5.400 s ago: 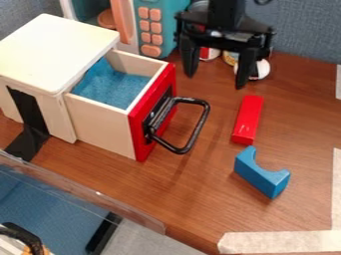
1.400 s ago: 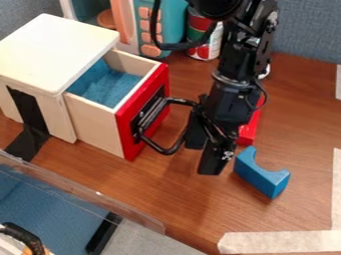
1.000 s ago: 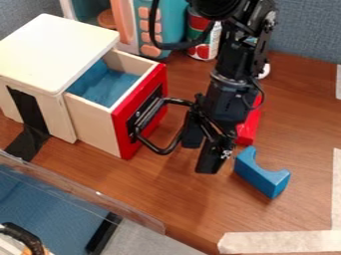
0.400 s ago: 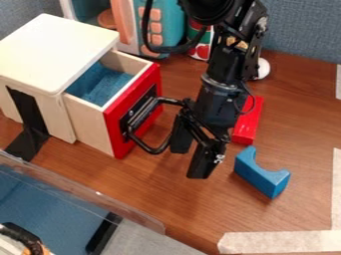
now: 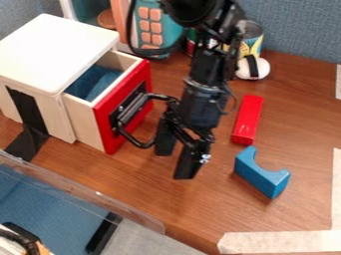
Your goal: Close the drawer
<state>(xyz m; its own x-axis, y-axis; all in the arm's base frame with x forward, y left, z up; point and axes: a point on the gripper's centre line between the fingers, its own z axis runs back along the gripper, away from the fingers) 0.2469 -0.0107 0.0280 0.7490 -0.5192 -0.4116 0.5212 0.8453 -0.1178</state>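
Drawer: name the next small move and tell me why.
Probably a gentle push with the tool toward the white cabinet: the drawer juts out part-way, its blue inside showing, and the tool is by the handle, outside the red front.

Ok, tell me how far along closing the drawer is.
Done: the drawer has slid partway in since the earlier views. In hand: the gripper is at the handle, apparently pushing it. Left: the red front stands out from the white cabinet, so the drawer must go in further.
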